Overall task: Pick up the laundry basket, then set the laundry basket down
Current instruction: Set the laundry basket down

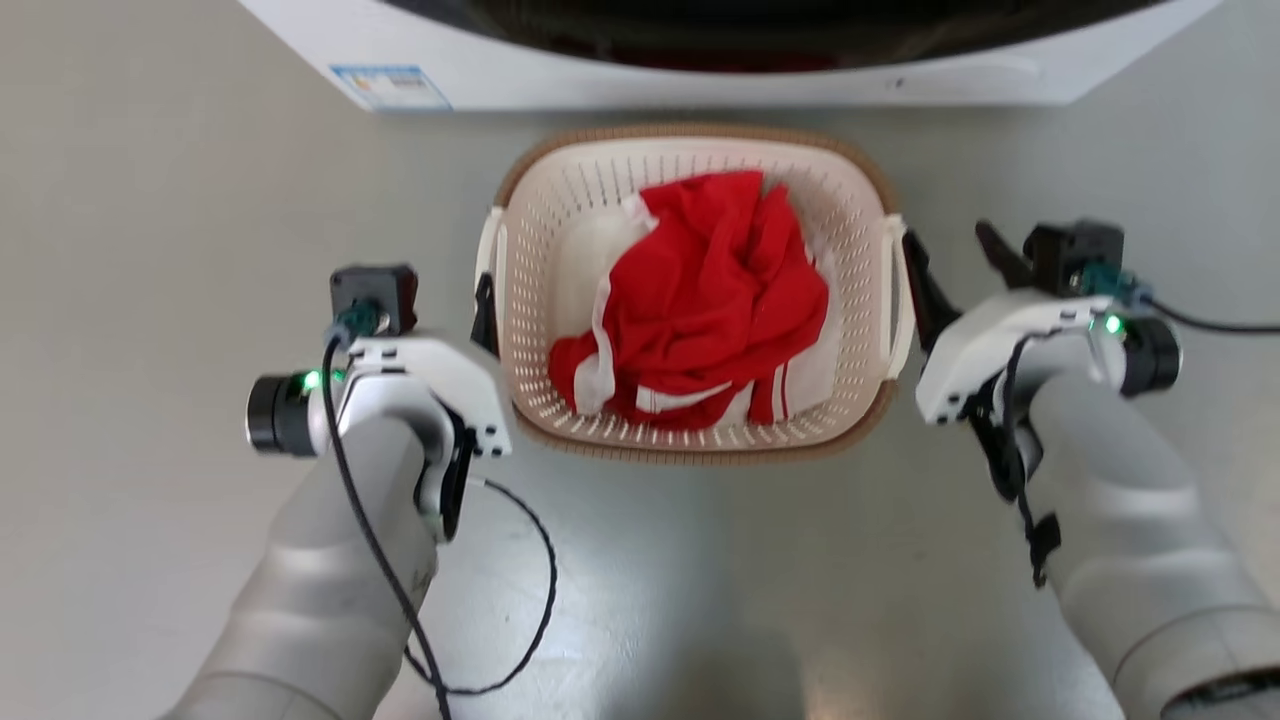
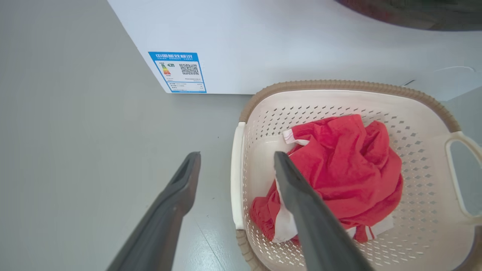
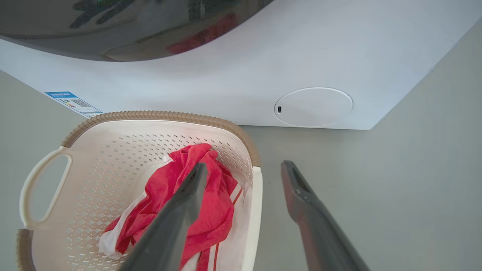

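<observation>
Cream-white perforated plastic laundry basket with a brown woven-look rim [image 1: 700,135] sits on the grey floor [image 1: 150,200], with a crumpled red-and-white garment [image 1: 700,300] inside.
White washing machine [image 1: 700,85] at its 12 o'clock; left end effector [image 2: 236,154] at 9 o'clock, right end effector [image 3: 244,165] at 3 o'clock, each with fingers spread apart, one over the basket and one over the floor, holding nothing.

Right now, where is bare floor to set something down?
Bare floor outside the left gripper, outside the right gripper, and between the forearms on the robot's side of the laundry basket; a cable lies there. Crowded: the strip between basket and washing machine.
</observation>
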You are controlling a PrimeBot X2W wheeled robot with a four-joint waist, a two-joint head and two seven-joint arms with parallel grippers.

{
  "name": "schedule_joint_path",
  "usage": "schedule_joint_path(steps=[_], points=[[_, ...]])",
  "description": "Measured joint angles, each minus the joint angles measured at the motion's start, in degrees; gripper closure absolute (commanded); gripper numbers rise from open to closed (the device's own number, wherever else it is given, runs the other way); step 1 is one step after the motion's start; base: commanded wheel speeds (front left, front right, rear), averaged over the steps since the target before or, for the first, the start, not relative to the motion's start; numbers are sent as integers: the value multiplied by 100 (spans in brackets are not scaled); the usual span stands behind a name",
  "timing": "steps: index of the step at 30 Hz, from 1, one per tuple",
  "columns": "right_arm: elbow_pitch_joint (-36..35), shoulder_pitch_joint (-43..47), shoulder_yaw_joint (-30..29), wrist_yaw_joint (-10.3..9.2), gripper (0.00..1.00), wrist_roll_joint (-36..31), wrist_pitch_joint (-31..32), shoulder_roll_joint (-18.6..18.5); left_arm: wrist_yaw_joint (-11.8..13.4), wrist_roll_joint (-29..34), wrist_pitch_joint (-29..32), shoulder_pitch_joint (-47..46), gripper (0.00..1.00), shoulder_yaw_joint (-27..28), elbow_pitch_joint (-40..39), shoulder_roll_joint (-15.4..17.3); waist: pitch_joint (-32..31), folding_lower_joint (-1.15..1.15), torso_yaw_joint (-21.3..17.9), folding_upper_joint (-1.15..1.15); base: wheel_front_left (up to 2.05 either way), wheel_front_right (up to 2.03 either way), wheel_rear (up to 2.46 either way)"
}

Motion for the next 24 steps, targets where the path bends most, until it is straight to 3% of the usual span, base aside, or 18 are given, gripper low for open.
schedule_joint_path(steps=[10,24], points=[[-960,1207,254,0,0,482,1,29,49,725,2,1340,0,739,-1148,98,-1137,0,-54,0,0,0,0],[-2527,2814,98,0,0,411,-1,86,47,1822,2,3291,0,1482,-2997,88,-2590,0,-155,0,0,0,0]])
